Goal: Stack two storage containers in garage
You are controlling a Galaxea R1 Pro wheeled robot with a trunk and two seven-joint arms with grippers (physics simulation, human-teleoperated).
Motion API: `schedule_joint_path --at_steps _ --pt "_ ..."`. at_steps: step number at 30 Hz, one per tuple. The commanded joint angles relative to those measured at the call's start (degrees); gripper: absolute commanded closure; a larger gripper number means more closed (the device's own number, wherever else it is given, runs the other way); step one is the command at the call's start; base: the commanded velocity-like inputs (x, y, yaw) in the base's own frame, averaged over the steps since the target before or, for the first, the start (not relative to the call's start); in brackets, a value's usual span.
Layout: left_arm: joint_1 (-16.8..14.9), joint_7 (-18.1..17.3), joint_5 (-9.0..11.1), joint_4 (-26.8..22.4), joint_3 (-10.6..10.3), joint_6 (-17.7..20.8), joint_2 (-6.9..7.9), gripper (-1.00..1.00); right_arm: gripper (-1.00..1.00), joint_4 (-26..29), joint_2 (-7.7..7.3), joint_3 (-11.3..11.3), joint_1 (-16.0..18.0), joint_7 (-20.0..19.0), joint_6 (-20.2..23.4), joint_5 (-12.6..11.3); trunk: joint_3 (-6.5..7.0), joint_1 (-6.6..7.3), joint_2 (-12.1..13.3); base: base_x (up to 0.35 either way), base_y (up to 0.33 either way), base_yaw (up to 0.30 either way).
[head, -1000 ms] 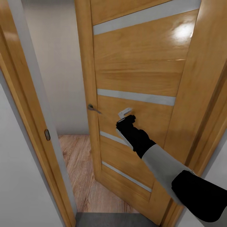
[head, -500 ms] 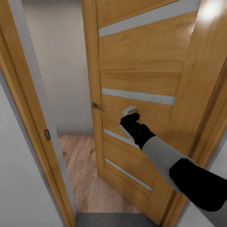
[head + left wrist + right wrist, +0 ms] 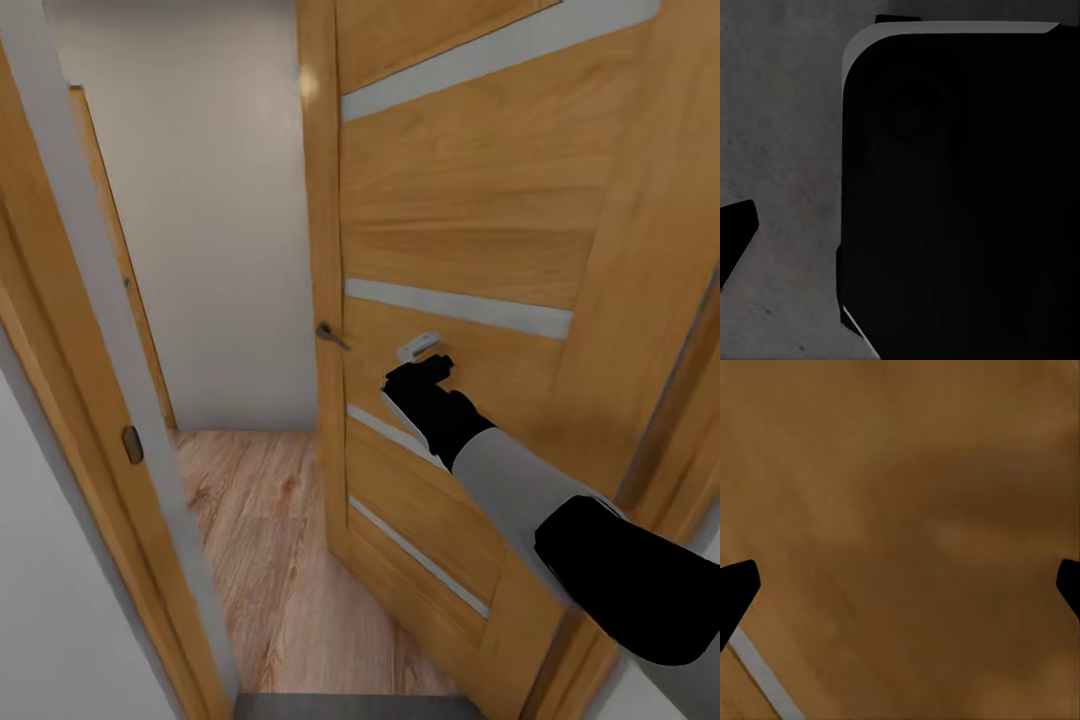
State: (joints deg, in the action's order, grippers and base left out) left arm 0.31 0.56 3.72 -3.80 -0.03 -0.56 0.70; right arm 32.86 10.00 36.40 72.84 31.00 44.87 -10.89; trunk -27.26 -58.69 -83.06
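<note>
Head view: my right fingers [image 3: 432, 360], spread wide and empty, press the wooden door [image 3: 470, 240]; I should push steadily, low and square. No tubs here; left fingers' state unclear.

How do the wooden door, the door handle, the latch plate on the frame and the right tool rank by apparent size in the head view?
Largest to smallest:
1. wooden door
2. right tool
3. door handle and latch plate: these look alike, and the plate sits nearer the camera, so no ranking.
</note>
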Motion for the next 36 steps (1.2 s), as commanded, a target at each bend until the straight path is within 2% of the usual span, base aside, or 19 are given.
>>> schedule_joint_path --at_steps 1,11,19,22,26,36 --pt "0.0 0.1 0.4 -0.1 -0.1 -0.1 0.0 -1.0 -1.0 0.0 0.0 0.4 0.1 0.9 0.4 0.5 -0.05 -0.04 0.0 0.316 0.0 0.0" --pt "0.0 0.1 0.3 -0.1 -0.2 -0.1 0.0 -1.0 -1.0 0.0 0.0 0.4 0.1 3.5 0.8 0.5 -0.05 -0.04 0.0 0.306 0.0 0.0" --pt "0.0 0.1 0.3 -0.1 -0.2 -0.1 0.0 -1.0 -1.0 -0.4 0.0 0.4 0.1 5.1 1.1 0.6 -0.05 -0.04 0.0 0.035 0.0 0.0" --pt "0.0 0.1 0.3 -0.1 -0.2 -0.1 0.0 -1.0 -1.0 -2.5 0.0 0.4 0.6 5.1 0.7 0.7 -0.05 -0.04 0.0 0.001 0.0 0.0" --pt "0.0 0.1 0.4 -0.2 -0.2 -0.1 0.0 -1.0 -1.0 -10.5 0.0 0.1 3.3 5.1 -2.7 0.7 -0.05 -0.04 0.0 0.0 0.0 0.0" --pt "0.0 0.1 0.3 -0.2 -0.2 -0.1 0.0 -1.0 -1.0 -12.3 0.0 -0.3 3.5 5.1 -3.6 0.6 -0.05 -0.04 0.0 0.0 0.0 0.0"
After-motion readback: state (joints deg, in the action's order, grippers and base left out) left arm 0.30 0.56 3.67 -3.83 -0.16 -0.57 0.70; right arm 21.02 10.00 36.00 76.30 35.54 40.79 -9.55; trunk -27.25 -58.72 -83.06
